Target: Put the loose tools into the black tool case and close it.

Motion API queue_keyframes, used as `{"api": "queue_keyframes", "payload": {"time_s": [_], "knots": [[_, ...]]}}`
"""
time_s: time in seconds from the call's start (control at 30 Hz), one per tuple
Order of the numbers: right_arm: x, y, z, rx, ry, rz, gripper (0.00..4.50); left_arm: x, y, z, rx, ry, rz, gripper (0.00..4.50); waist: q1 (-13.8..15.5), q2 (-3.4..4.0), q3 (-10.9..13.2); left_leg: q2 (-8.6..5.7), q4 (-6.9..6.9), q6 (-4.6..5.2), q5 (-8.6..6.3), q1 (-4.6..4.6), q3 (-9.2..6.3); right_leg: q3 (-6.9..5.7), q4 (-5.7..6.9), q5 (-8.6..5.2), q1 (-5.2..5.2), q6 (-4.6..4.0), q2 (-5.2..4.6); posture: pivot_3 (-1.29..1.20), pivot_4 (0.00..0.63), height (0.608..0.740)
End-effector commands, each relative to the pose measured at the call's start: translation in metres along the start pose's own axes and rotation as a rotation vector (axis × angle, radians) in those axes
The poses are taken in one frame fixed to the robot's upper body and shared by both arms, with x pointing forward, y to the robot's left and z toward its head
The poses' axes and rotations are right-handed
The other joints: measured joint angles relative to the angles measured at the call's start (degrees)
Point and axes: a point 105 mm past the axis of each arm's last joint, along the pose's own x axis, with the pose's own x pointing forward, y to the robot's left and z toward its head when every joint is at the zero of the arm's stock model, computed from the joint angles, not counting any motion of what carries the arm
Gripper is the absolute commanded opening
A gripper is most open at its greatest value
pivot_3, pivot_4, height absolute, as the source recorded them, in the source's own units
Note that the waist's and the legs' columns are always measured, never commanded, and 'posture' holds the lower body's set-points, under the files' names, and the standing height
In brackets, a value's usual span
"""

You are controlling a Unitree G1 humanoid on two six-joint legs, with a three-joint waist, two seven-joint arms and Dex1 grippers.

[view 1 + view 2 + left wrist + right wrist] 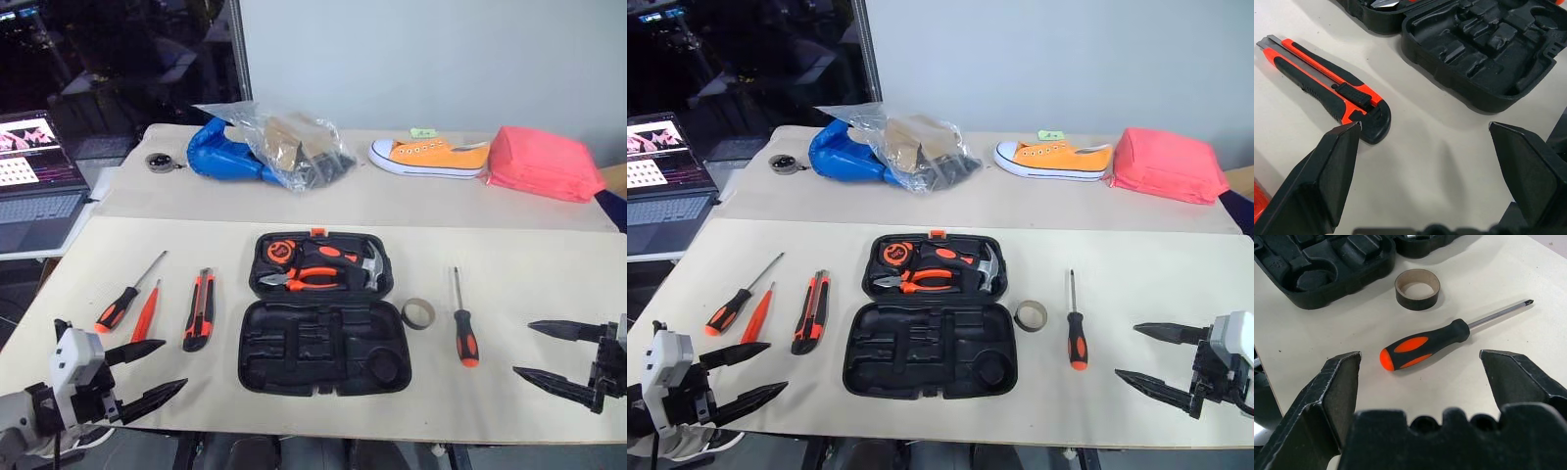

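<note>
Table (549,294): screwdriver (1422,345) before open right hand (1420,364).

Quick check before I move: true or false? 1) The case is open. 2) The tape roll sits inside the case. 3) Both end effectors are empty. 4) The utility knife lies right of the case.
1) True: the black plastic clamshell case lies open.
2) False: the small beige tape roll sits on the table beside it.
3) True: left end effector and right end effector are open, holding nothing.
4) False: the orange-and-black utility knife lies on its left.
</note>
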Motion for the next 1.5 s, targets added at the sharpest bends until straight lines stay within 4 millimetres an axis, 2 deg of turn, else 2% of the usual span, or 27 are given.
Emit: {"api": "queue_keyframes", "payload": {"time_s": [0.03, 0.13, 0.3, 0.47, 0.63, 0.8, 0.97, 1.2, 1.4, 1.5], "knots": [[0.007, -0.001, 0.019, -0.057, -0.088, 0.025, 4.48, -0.002, 0.005, 0.006, 0.007, -0.034, 0.072, 4.50, 0.0, -0.02, 0.0, 0.00, 0.00, 0.00, 0.00, 0.00, 0.00, 0.00, 0.00, 0.00, 0.00, 0.00, 0.00, 0.00, 0.150, 0.740], [0.033, 0.010, 0.056, -0.082, -0.286, 0.113, 4.48, -0.005, 0.025, 0.021, -0.057, -0.119, 0.286, 4.50, -0.6, -0.14, 0.1, 0.07, 0.02, 0.00, 0.00, 0.06, -0.05, 0.06, 0.04, 0.00, 0.05, 0.09, 0.01, 0.00, 0.150, 0.740], [0.060, 0.033, 0.092, -0.106, -0.425, 0.265, 4.48, -0.020, 0.062, 0.028, -0.207, -0.076, 0.527, 4.50, -0.2, -0.31, 0.2, 0.06, 0.05, 0.01, 0.02, 0.44, -0.18, 0.01, 0.35, -0.02, 0.20, 0.22, 0.08, 0.00, 0.150, 0.740], [0.077, 0.051, 0.115, -0.140, -0.510, 0.365, 4.48, -0.042, 0.098, 0.040, -0.236, 0.034, 0.608, 4.50, 0.2, -0.36, 0.2, 0.05, 0.05, 0.00, 0.02, 0.59, -0.17, -0.08, 0.36, -0.21, 0.11, -0.17, 0.10, 0.00, 0.150, 0.740], [0.085, 0.057, 0.126, -0.160, -0.555, 0.370, 4.48, -0.039, 0.122, 0.044, -0.218, 0.153, 0.580, 4.50, 0.1, -0.38, 0.1, 0.02, 0.03, -0.02, 0.03, 0.50, -0.01, -0.02, 0.33, 0.10, 0.18, -0.17, 0.00, 0.00, 0.150, 0.740], [0.087, 0.058, 0.130, -0.157, -0.580, 0.346, 4.48, -0.025, 0.130, 0.043, -0.214, 0.231, 0.506, 4.50, 0.1, -0.38, 0.1, 0.03, -0.08, -0.10, -0.02, 0.09, 0.00, -0.07, 0.31, 0.09, -0.14, -0.19, 0.06, 0.00, 0.150, 0.740], [0.084, 0.060, 0.148, -0.137, -0.635, 0.327, 4.48, -0.016, 0.136, 0.035, -0.239, 0.286, 0.478, 4.50, -0.1, -0.38, 0.1, 0.07, -0.10, -0.18, -0.10, -0.02, -0.02, -0.07, 0.34, 0.04, -0.24, -0.21, 0.15, 0.00, 0.150, 0.740], [0.084, 0.066, 0.162, -0.136, -0.663, 0.346, 4.48, -0.017, 0.143, 0.030, -0.268, 0.335, 0.485, 4.50, 0.0, -0.40, 0.1, 0.07, 0.02, -0.18, -0.10, 0.02, -0.04, -0.08, 0.38, 0.04, -0.15, -0.20, 0.17, 0.00, 0.150, 0.740], [0.088, 0.069, 0.162, -0.139, -0.653, 0.351, 4.48, -0.022, 0.150, 0.023, -0.249, 0.389, 0.495, 4.50, 0.0, -0.40, 0.1, 0.07, 0.04, -0.18, -0.10, 0.03, -0.04, -0.08, 0.39, 0.04, -0.14, -0.19, 0.17, 0.00, 0.150, 0.740], [0.089, 0.069, 0.161, -0.139, -0.648, 0.351, 4.50, -0.023, 0.150, 0.016, -0.231, 0.427, 0.479, 3.74, 0.0, -0.40, 0.1, 0.07, 0.03, -0.17, -0.10, 0.01, -0.05, -0.09, 0.39, 0.04, -0.14, -0.19, 0.19, 0.00, 0.150, 0.740]]}}
